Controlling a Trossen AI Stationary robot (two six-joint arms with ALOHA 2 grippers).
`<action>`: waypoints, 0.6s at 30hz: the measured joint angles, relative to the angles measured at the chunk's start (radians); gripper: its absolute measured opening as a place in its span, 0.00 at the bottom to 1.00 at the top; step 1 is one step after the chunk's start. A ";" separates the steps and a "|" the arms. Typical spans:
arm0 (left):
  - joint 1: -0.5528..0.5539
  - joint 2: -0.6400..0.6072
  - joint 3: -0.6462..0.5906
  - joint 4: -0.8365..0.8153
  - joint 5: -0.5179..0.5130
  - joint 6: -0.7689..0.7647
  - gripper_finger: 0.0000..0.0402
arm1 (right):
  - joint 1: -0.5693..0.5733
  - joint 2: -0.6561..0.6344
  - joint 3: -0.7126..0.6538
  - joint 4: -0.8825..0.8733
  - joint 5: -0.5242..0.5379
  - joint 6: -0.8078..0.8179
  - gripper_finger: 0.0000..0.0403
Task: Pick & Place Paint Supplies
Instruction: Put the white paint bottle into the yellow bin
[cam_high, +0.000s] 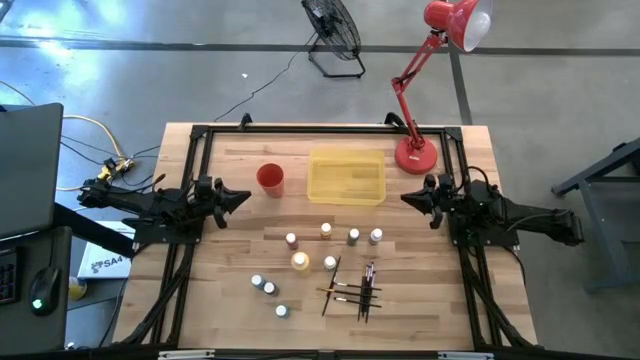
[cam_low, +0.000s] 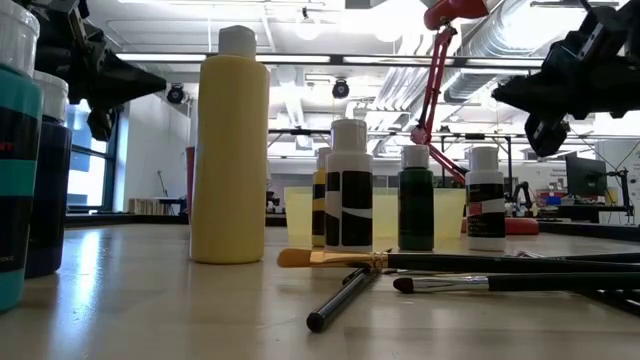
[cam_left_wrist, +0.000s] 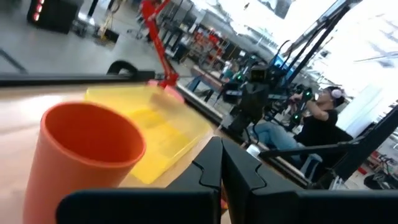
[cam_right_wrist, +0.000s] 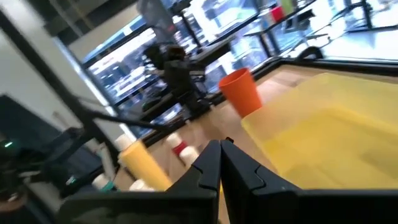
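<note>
While left claw (cam_high: 240, 197) and right claw (cam_high: 408, 197) closed, empty: nine bottles (cam_high: 326, 231), one brush heap (cam_high: 352, 290) (count unclear).

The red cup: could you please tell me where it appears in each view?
High view: red cup at the table's far side, left of the yellow tray.
Low view: not identifiable.
Left wrist view: large, in the foreground, tray behind it.
Right wrist view: centre, beyond the tray.
Shared landmark: the tray.

Bare table (cam_high: 225, 255) flanks the clustered bottles (cam_high: 300, 261) and brushes (cam_high: 352, 288); red cup (cam_high: 270, 178) and tray (cam_high: 346, 177) stand behind.
</note>
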 joint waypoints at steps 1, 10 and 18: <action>0.000 0.000 0.011 -0.001 -0.001 0.030 0.00 | 0.000 0.000 0.001 0.010 0.010 0.000 0.00; 0.000 0.008 0.202 -0.039 -0.001 0.348 0.00 | 0.000 0.036 0.083 0.005 0.091 0.000 0.00; 0.000 0.062 0.342 -0.240 -0.016 0.346 0.00 | 0.000 0.215 0.196 0.007 0.085 -0.023 0.00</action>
